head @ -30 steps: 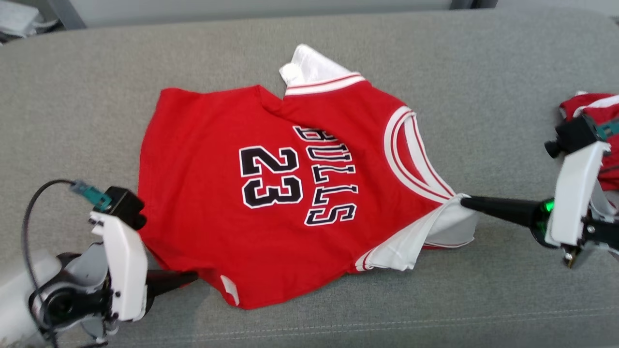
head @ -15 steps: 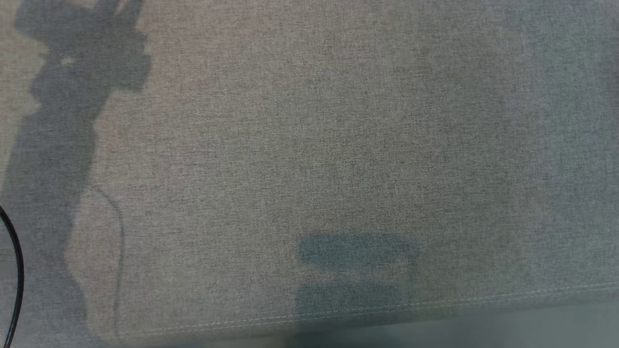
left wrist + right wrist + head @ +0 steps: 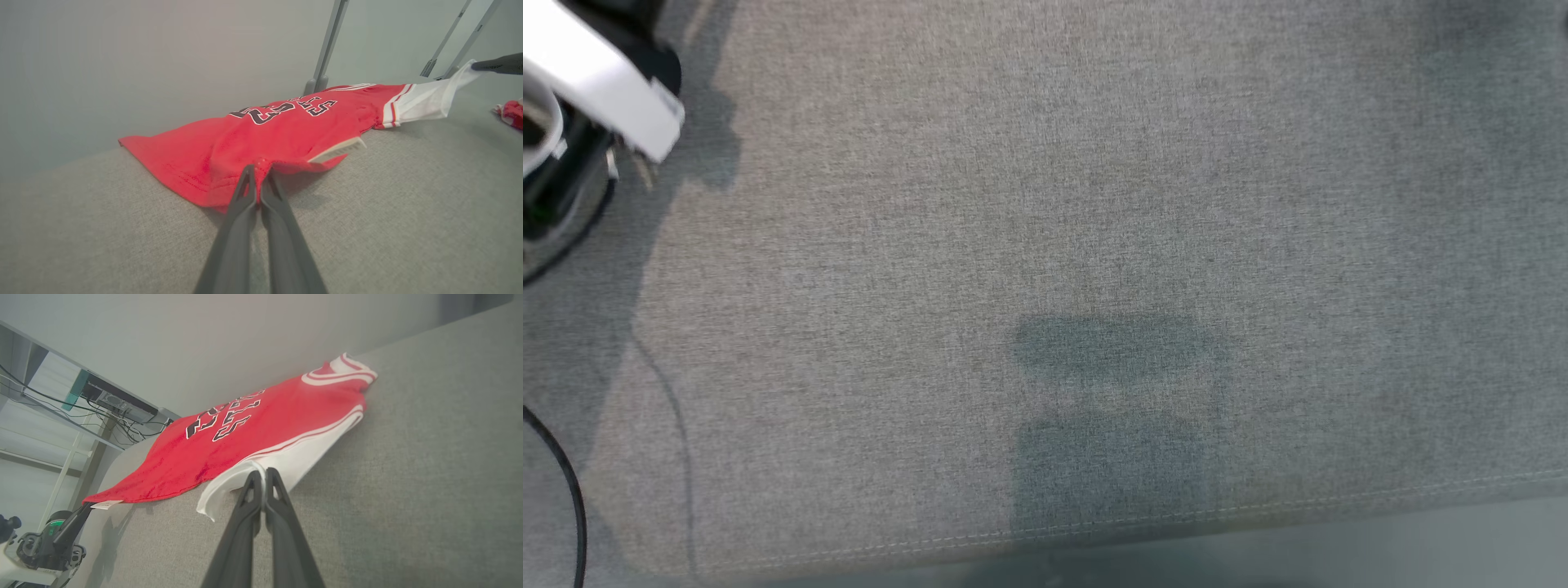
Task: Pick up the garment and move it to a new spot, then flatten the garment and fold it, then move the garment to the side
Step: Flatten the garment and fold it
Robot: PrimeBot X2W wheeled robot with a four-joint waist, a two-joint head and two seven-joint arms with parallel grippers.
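A red garment (image 3: 286, 130) lies spread on the grey cushion (image 3: 408, 212). It looks thin, limp and light, so I judge hems and corners the best holds. My left gripper (image 3: 258, 173) is pinched tight on its red hem. My right gripper (image 3: 263, 473) is clamped on its white edge.

A grey fabric cushion (image 3: 408, 204) carries the red jersey (image 3: 265, 139) and another red garment (image 3: 510, 114).
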